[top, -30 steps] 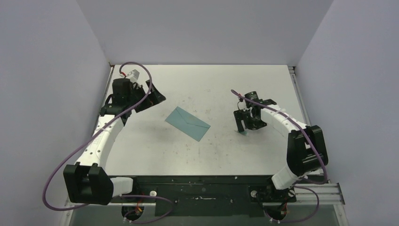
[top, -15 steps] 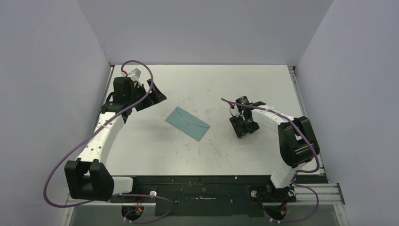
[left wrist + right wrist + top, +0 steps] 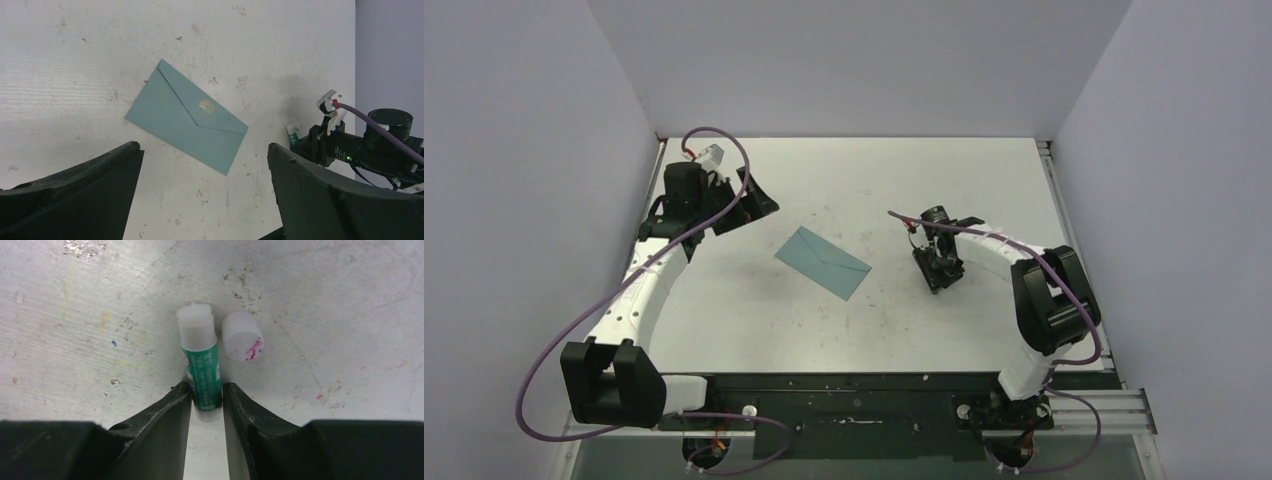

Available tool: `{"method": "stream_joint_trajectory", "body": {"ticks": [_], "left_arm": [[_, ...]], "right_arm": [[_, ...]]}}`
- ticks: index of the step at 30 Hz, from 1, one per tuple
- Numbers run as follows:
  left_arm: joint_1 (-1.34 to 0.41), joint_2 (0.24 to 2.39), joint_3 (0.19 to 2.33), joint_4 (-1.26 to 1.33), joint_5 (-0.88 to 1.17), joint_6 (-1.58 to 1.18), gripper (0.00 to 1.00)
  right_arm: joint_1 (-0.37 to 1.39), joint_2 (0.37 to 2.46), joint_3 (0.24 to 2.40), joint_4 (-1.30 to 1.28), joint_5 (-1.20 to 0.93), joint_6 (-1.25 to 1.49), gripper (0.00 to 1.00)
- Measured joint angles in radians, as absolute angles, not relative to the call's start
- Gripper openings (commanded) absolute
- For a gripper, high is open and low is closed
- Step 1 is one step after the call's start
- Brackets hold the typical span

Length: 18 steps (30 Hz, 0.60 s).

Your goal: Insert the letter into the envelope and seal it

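Envelope lies flat; right gripper pinches glue stick (left gripper agape).

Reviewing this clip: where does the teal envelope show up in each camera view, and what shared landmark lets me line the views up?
Top external: the envelope lies flat mid-table, between the two arms.
Left wrist: near the picture's centre, lying at a slant.
Right wrist: not in it.
Shared landmark: the right gripper, right of the envelope in the top and left wrist views, closed on the glue stick in its own view.
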<state>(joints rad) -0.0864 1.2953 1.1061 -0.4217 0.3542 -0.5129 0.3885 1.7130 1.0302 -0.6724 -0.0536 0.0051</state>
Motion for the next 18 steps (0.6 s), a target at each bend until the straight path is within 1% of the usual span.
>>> {"method": "stream_joint_trajectory", "body": {"ticks": [1, 4, 6, 10, 12, 15, 18], "left_arm": [[-0.086, 1.295, 1.106, -0.421, 0.357, -0.514, 0.96], [-0.086, 1.295, 1.106, -0.416, 0.37, -0.518, 0.96], [-0.086, 1.295, 1.106, -0.411, 0.382, -0.524, 0.96], [-0.086, 1.287, 1.081, -0.379, 0.422, -0.549, 0.96], [-0.089, 1.273, 1.049, -0.345, 0.453, -0.573, 0.96], [-0.101, 1.242, 0.982, -0.274, 0.522, -0.628, 0.97], [-0.131, 1.215, 0.923, -0.166, 0.591, -0.694, 0.97]], "right_arm": [[0.394, 1.713, 1.03, -0.672, -0.053, 0.003, 0.27], [0.411, 1.715, 1.03, -0.671, -0.051, -0.007, 0.13], [0.421, 1.715, 1.031, -0.672, -0.049, -0.01, 0.06], [0.453, 1.708, 1.032, -0.669, -0.078, -0.013, 0.05], [0.479, 1.684, 1.023, -0.657, -0.137, -0.016, 0.05], [0.516, 1.572, 1.008, -0.621, -0.249, -0.004, 0.05], [0.537, 1.421, 1.009, -0.514, -0.364, 0.056, 0.05]]}}
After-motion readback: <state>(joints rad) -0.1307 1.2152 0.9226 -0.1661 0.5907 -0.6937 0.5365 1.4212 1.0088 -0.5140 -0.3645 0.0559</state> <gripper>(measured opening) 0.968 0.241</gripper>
